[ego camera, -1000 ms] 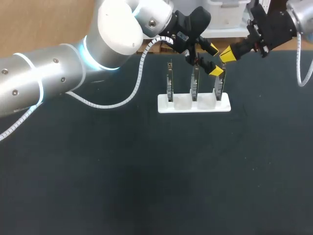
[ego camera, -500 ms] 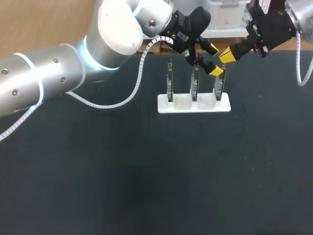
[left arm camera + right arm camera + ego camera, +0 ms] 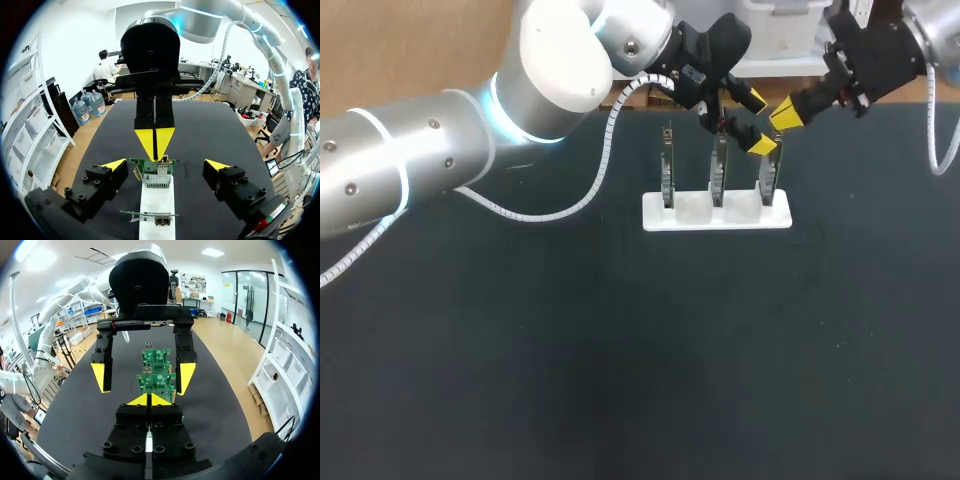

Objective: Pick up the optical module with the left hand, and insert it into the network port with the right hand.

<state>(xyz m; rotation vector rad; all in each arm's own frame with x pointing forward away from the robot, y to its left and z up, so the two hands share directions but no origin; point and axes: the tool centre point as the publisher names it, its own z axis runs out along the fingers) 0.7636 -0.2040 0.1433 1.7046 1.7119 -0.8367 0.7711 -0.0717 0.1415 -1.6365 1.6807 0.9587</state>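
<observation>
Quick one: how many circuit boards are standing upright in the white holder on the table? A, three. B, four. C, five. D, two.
A: the head view shows three in a row in the white holder: the left board, the middle board and the right board.

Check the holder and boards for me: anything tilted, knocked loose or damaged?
Nothing stands out. All three boards stand upright in the white holder, which sits flat on the table; no damage shows.
</observation>
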